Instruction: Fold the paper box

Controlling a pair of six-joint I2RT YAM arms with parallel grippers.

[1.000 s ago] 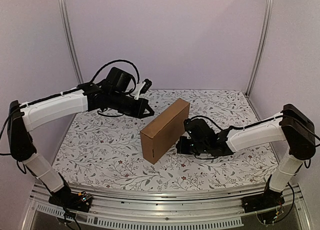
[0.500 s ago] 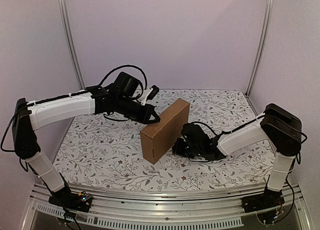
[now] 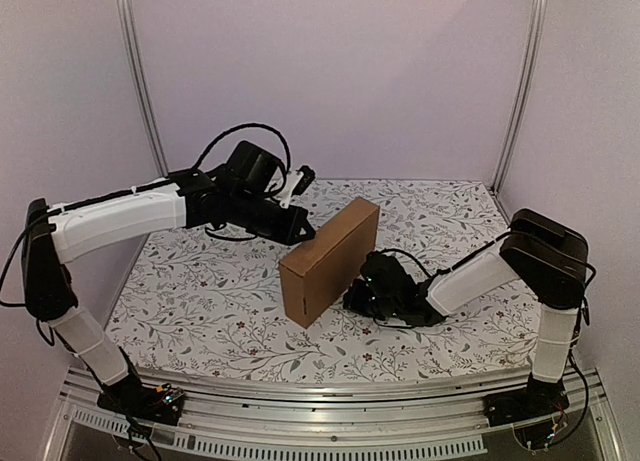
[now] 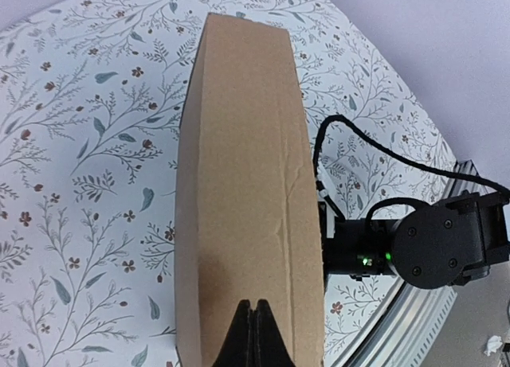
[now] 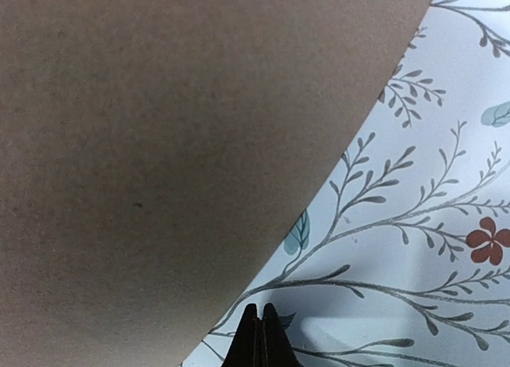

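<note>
Now, in the middle of the desk [image 3: 200, 311] the paper box [image 3: 330, 261] stands on one long edge, flaps closed. I'd judge it light, stiff cardboard, easy to tip and best steadied by its broad faces. Nearest, the right claw [image 3: 352, 299] is pinched shut and empty, tips low beside the box's right face. Farther back, the left claw [image 3: 305, 236], shut and empty too, hovers at its top edge.
</note>
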